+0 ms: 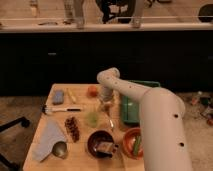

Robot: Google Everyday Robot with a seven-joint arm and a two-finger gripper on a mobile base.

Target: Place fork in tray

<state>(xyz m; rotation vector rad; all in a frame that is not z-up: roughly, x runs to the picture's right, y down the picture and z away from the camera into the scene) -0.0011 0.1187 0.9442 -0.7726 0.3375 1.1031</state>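
The gripper (106, 106) hangs above the fork (111, 123); grip unclear. A skewed grab could miss the tray (131, 107) rightward.

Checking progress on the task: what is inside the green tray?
The green tray shows bare floor; its right part is covered by the arm. The claw hangs left of it.

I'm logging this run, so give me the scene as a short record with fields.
surface: wooden table
claw: over the table's middle, left of the tray
fork: lying on the table below the claw, outside the tray
tray: green, at the table's right edge, partly hidden by the arm
cup: green, left of the fork
orange bowl: front right
task state: fork not yet in tray
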